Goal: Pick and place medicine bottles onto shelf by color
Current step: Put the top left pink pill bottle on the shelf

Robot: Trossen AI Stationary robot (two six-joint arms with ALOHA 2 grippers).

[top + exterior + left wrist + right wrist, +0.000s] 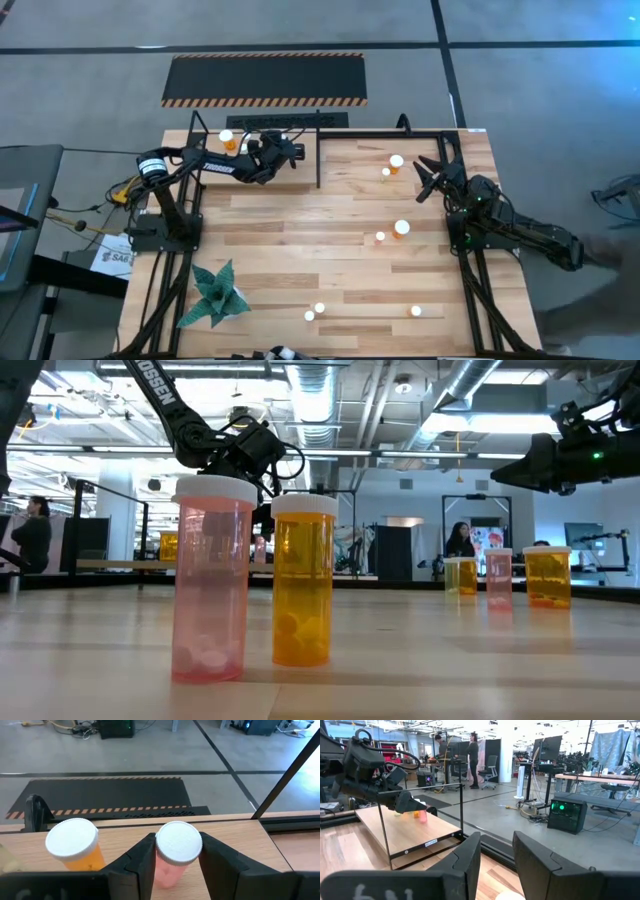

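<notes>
We've got the pink bottle (pixel 175 851) upright on the shelf (pixel 240 832), its ribbed white cap right between the left gripper (pixel 176 862) fingers, which clamp it; an orange bottle (pixel 75 847) stands just beside. The right gripper (pixel 428 178) waits well apart, partly open and empty.

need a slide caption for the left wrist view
Left tool grips a pink bottle beside an orange bottle on the shelf.

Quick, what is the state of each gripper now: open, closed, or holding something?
Left gripper: closed on a pink bottle over the shelf, beside an orange bottle.
Right gripper: partly open, holding nothing.
</notes>
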